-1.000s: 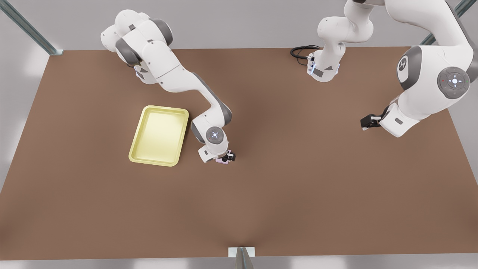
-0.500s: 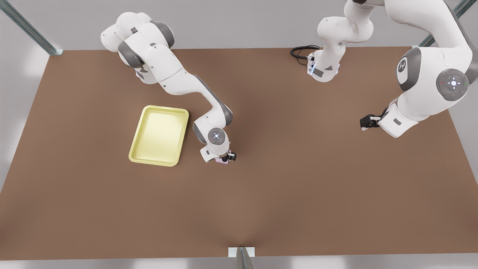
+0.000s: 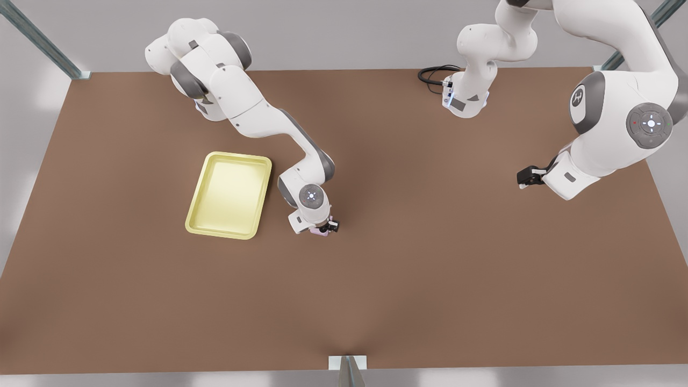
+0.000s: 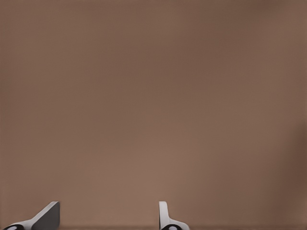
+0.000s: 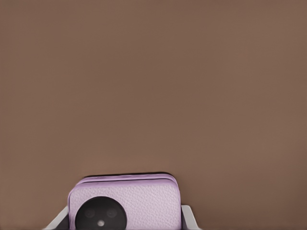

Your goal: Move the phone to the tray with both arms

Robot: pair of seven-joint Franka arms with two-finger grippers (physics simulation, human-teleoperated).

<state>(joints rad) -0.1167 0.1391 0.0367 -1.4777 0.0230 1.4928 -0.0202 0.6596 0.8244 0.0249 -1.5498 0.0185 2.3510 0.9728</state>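
One pale pink phone (image 5: 123, 203), black lens disc showing, sits clamped in the right tool (image 3: 322, 228); left tool (image 4: 103, 218) spread apart

Soft, even light falls from above over the brown tabletop (image 3: 430, 269) in the front view, bright without glare. Shadows are faint and blurred: a dim patch spreads on the tabletop just beside the arm near the tray (image 3: 228, 194), and the tabletop darkens a little toward its near edge. Pale reflections smear the grey surround at the edges. Both wrist views look soft and slightly hazy, the brown surface smooth and without texture; the phone (image 5: 129, 203) shows mild grain
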